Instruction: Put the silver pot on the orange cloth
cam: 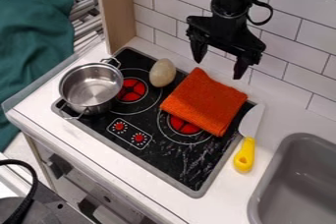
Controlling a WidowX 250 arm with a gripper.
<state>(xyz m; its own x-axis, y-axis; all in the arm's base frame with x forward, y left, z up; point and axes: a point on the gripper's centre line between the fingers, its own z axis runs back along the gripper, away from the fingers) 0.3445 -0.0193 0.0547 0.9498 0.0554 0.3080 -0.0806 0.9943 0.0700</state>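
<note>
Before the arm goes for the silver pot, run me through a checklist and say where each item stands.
1. Jaws open and holding nothing: ok.
2. Jaws lined up over the silver pot: not ok, they hang on the far side of the orange cloth.
3. Pot upright, with nothing inside: ok.
4. Top of the cloth free: ok.
5. Low path from pot to cloth free: not ok, a pale egg-shaped object lies between; lifting over it seems wiser.
6. Cloth level enough to seat the pot: cannot tell.

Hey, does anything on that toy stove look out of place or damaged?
The folded orange cloth partly covers a red burner, an odd spot for fabric. Pale streaks mark the black cooktop nearby; scuffs or reflections, I can't tell.
</note>
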